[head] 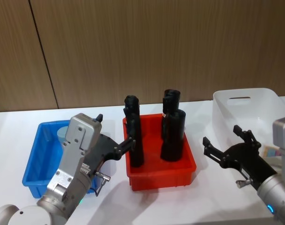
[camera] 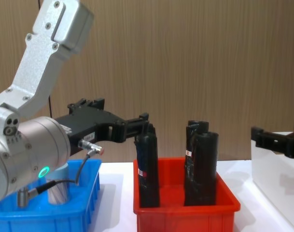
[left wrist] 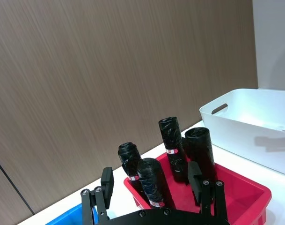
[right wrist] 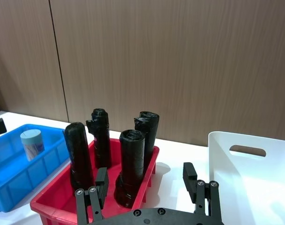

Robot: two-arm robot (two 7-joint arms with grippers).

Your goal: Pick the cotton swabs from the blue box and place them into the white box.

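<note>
A wall of brown wood panels (head: 156, 47) backs a white counter (head: 217, 201). On the counter, from the robot's left to its right, stand the blue box (head: 37, 164), a red bin (head: 161, 180) holding four upright black rolls (head: 172, 138), and the white box (head: 264, 110). One jar of cotton swabs (right wrist: 32, 144) stands upright in the blue box, toward its far side.

The left arm (head: 72, 164) rises from the lower left and leans across the blue box's near right corner, its wrist pointing toward the red bin. The left tool (head: 115, 130) hangs in the air at about the height of the roll tops. Its fingers are spread wide with nothing between them. One fingertip (camera: 144, 118) is just beside the top of the near left roll (head: 135, 145); whether they touch cannot be told.

The right arm (head: 278, 192) comes in from the lower right. The right tool (head: 221, 135) hovers above the counter between the red bin and the white box, likewise spread wide and holding nothing.
</note>
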